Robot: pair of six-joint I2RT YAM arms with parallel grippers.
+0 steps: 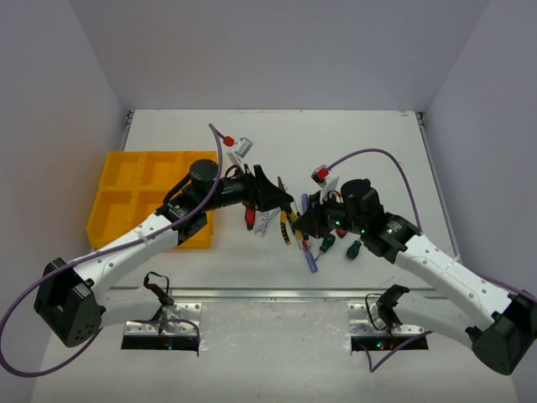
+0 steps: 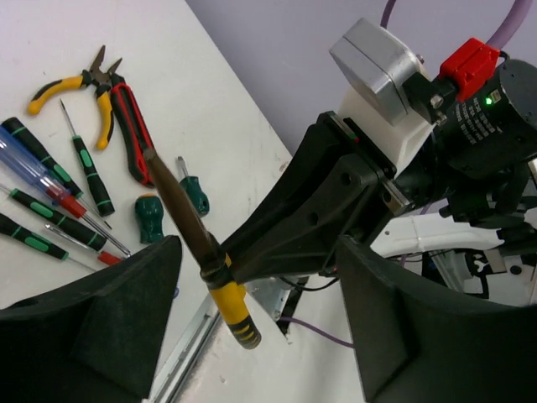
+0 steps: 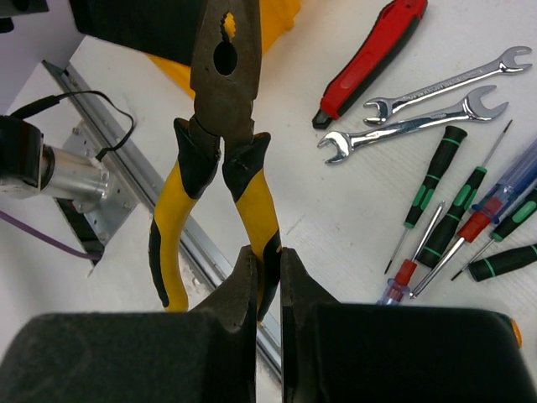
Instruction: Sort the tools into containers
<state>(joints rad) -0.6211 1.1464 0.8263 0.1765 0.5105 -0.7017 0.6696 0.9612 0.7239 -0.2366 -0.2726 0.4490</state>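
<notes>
We judge the sorting to be barely begun. The yellow tray (image 1: 117, 195) sits at the left of the table (image 1: 352, 143), and we see no tool in the compartments that show. The left arm covers part of it, so we cannot count the compartments or vouch for the hidden ones. Almost everything else lies loose in the middle of the table, to the right of the tray.

1 tool is in hand, the yellow-handled pliers (image 3: 222, 109), lifted off the table between the 2 arms. The right gripper (image 3: 268, 264) is clamped on 1 of its handles, with the head pointing away toward the left gripper (image 2: 256, 248). The left fingers (image 2: 101, 319) stand apart on either side of the pliers without touching them. To us this looks like a handover not yet completed, with the placing in the tray to follow.

Our count of the tools:
- 2 plier-type tools: the held pair and 1 small yellow-handled cutter (image 2: 71, 84).
- 2 silver wrenches (image 3: 436, 84), side by side.
- 2 red knives (image 3: 369, 59), 1 just beyond them and 1 just beside the small cutter.
- Screwdrivers:
  - 4 slim black-and-green ones (image 2: 91, 175).
  - 2 stubby green ones (image 2: 149, 218).
  - 1 with a clear blue handle (image 2: 25, 159).
  - 1 more with a red part and a mostly hidden handle.

That makes 8 screwdrivers as far as we can tell, since they overlap. We judge that all 14 tools are left to sort.
</notes>
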